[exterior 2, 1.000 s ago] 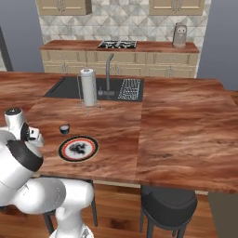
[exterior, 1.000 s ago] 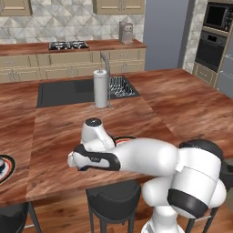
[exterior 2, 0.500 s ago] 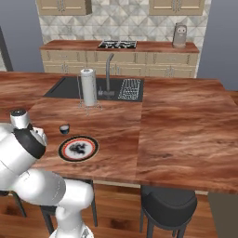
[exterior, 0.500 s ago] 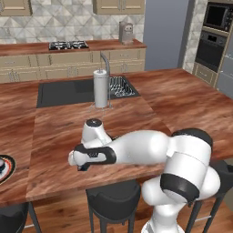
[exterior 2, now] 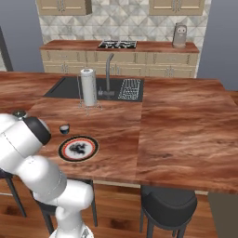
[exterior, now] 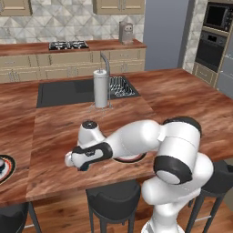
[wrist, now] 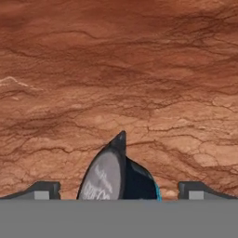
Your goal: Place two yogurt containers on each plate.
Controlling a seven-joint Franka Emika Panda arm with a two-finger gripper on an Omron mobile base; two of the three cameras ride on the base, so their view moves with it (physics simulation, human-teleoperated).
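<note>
My gripper point(wrist: 120, 189) is open, pointing at the brown wooden counter. A yogurt container point(wrist: 118, 174), dark with a pale grey top, lies tilted between the two fingertips point(wrist: 44, 189) and touches neither. In the left base view the gripper point(exterior: 73, 161) hovers low over the counter's near side, left of a plate point(exterior: 132, 159) mostly hidden under my forearm. That plate point(exterior 2: 78, 148) shows whole in the right base view, with dark blotches in its middle. Another yogurt container point(exterior 2: 64, 128) stands on the counter just beyond it. A second plate point(exterior: 3, 167) lies at the far left edge.
A tall white paper-towel roll point(exterior: 101, 88) stands by the sink point(exterior: 68, 91) and faucet point(exterior: 105, 61) at the back of the island. Dark stools point(exterior: 111, 200) sit below the near counter edge point(exterior: 91, 184). Bare wood stretches to the right point(exterior 2: 186, 125).
The arm's elbow and shoulder have swung forward and to the left. The hand has hardly shifted over the counter, and the jaws stay just as wide.
</note>
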